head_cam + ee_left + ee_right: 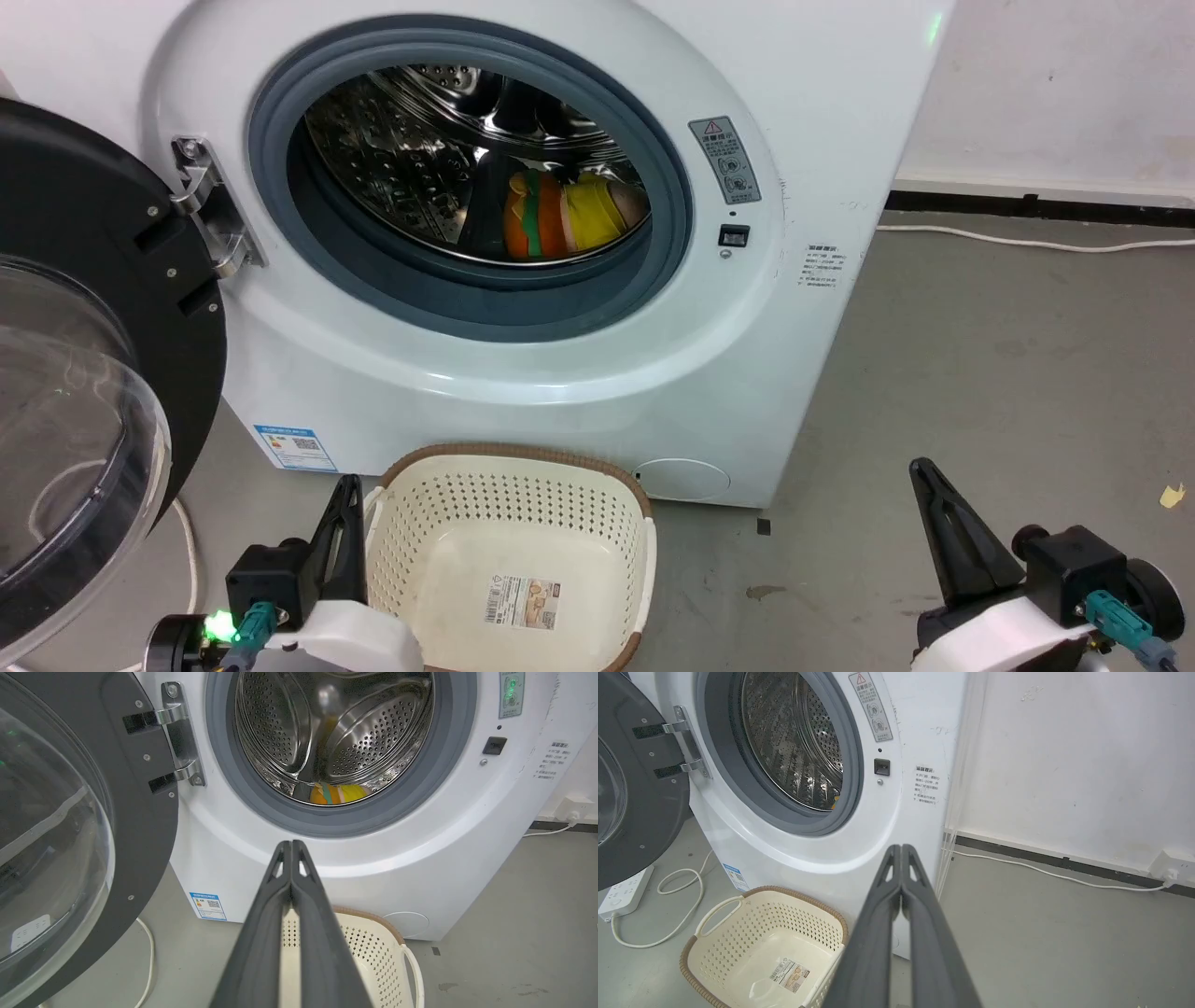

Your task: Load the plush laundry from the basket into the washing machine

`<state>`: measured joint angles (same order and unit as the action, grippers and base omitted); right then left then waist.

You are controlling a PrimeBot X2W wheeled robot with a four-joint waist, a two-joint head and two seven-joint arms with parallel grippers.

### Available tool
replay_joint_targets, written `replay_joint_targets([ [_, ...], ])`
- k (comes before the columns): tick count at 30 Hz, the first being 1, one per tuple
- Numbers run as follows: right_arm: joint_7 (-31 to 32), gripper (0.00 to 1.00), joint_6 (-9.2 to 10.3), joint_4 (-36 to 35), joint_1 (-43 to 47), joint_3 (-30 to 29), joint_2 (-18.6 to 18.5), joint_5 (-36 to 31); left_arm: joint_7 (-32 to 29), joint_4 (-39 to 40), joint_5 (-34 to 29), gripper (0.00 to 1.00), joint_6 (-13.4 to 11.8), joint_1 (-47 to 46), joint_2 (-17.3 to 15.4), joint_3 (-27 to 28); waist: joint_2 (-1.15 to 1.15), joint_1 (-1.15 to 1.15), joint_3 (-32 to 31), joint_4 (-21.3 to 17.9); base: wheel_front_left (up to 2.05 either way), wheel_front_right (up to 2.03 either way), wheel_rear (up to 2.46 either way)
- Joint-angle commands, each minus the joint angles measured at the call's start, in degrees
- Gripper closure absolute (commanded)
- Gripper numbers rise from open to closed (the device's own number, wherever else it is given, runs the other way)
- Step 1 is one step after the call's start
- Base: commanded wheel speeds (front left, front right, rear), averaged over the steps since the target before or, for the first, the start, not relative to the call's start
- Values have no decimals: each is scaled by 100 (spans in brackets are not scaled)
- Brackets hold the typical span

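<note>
Orange-and-yellow plush laundry (560, 219), lying in the shiny steel drum (401, 140), looks light and squashy, best pinched mid-body; left gripper (290, 845) and right gripper (901, 848) are pressed together, empty.

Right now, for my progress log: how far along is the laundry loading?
Done: the plush laundry lies in the washing machine; the basket holds only its label. In hand: nothing; left end effector and right end effector are shut. Left: nothing to load; door open.

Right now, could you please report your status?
Left claw shut, right claw shut, both holding nothing. Plush laundry inside washing machine. Basket bare but for label. Door open, nothing blocking.
</note>
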<state>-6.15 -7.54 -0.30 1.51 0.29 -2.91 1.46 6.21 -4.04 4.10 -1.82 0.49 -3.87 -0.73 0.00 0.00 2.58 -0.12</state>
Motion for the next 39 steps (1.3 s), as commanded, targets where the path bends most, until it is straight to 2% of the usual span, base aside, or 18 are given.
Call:
replay_joint_targets([
  [1, 25, 100, 3, 17, -79, -10, 1, -46, -36, 49, -42, 100, 27, -28, 32, 21, 0, 0, -6, 0, 0, 0, 0],
  [39, 472, 100, 5, 27, -133, -25, 2, -122, -480, 318, -321, 100, 144, -44, 83, 60, 0, 0, -197, 9, 0, 0, 0],
])
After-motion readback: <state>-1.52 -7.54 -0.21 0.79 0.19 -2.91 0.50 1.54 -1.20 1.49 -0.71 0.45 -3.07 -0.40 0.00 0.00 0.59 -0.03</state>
